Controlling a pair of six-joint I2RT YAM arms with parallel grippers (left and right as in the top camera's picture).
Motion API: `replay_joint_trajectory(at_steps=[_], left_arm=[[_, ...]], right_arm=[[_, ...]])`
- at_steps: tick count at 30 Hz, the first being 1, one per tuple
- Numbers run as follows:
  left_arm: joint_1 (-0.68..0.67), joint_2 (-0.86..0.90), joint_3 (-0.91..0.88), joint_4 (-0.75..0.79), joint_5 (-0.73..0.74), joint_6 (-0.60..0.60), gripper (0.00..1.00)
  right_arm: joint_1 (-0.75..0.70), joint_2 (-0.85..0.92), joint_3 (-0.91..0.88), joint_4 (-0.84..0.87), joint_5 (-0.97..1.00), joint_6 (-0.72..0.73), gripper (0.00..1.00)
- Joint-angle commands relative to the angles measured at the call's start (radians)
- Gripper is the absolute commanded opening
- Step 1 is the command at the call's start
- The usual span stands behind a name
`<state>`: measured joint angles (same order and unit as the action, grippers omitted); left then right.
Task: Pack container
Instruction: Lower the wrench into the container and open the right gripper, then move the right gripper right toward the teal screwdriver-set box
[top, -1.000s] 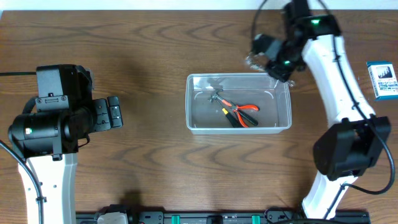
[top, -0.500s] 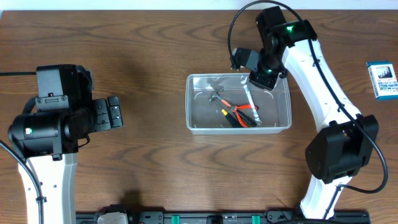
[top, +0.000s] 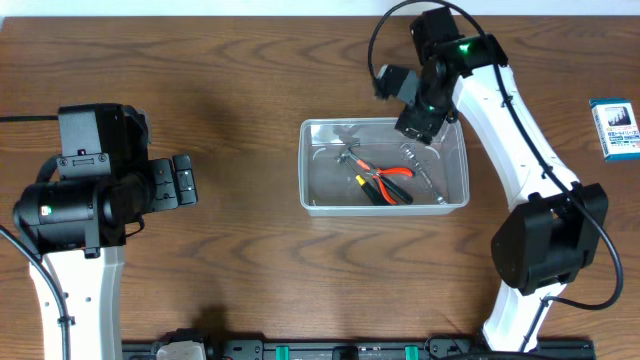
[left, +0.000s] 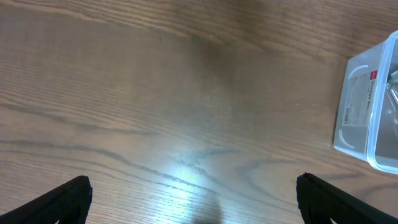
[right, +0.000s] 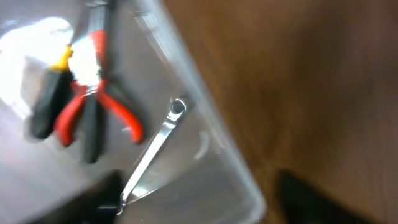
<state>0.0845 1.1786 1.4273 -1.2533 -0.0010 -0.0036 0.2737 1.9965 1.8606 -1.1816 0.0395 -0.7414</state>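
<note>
Several tools lie in the container (top: 303, 165), directly below my right gripper (right: 208, 196): a slim metal wrench (right: 152, 152) closest under it, red-handled pliers (right: 93, 115) further in, and a black-and-yellow handled tool (right: 50, 99) beside those. The right gripper's jaws stand wide apart with nothing between them, and the wrench looks to be resting flat on the tub floor, one end very near the finger at the lower left of the wrist view. I judge the step in hand to be the let-go and the pull-away, so I would keep the jaws spread and rise straight up, both fingers being already above the rim. Dipping back down risks catching that wrench end or nudging the near wall, and a light clear tub will probably slide on the surface. The left gripper (left: 199, 199) hangs over bare wood, jaws apart and empty, the container well off to its side. A blue-and-white box (top: 621, 128) sits well outboard of the right gripper.
</note>
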Motion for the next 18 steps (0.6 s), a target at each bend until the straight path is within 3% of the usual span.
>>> replay_joint_trajectory(at_steps=[1,7,10,13,18], left_arm=[[0.005,0.005,0.003,-0.003,-0.008,-0.009,0.98],[0.005,0.005,0.003,-0.003,-0.007,-0.009,0.98],[0.005,0.005,0.003,-0.003,-0.008,-0.009,0.98],[0.005,0.005,0.003,-0.003,-0.007,-0.009,0.98],[0.005,0.005,0.003,-0.003,-0.008,-0.009,0.98]], right_arm=[[-0.065,0.003,-0.004,0.033,0.13,0.195,0.99],[-0.286,0.003,-0.004,0.035,0.124,0.454,0.99],[-0.394,0.003,-0.004,-0.023,0.024,0.593,0.99],[-0.482,0.003,-0.004,-0.123,-0.009,0.599,0.99],[-0.584,0.003,0.004,-0.098,-0.001,0.484,0.99]])
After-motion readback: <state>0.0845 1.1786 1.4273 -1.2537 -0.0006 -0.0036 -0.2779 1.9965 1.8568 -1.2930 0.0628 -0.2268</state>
